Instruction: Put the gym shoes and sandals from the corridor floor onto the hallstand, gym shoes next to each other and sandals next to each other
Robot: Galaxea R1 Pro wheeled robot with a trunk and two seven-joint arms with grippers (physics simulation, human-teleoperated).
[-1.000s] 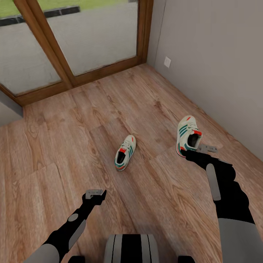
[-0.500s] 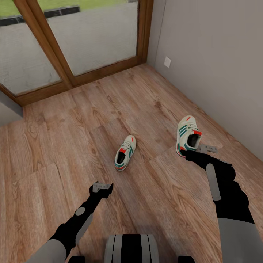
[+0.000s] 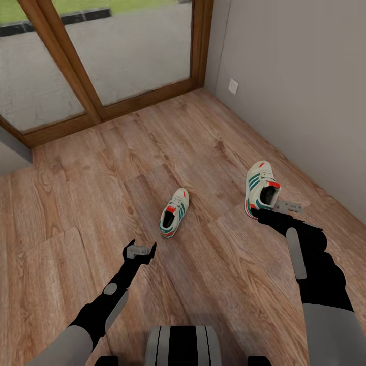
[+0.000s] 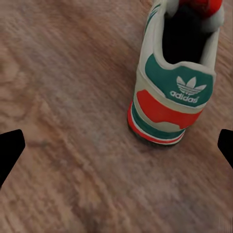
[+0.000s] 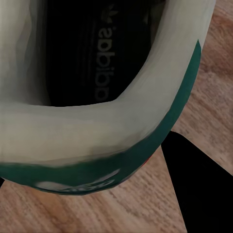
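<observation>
On the light brown wood-plank floor ahead of me lies a white lace-up sneaker with green stripes, toe pointing away. Its red-and-green heel carries a white trefoil and the word "adidas". My left gripper hovers just near of that heel, not touching it, black fingers spread wide. To the right, close to the grey wall, my right gripper clamps the heel collar of the second white sneaker. Its dark insole reads "adidas", seen sideways. My right arm reaches forward with the wrist bent toward the shoe; my left arm stretches low and straight.
</observation>
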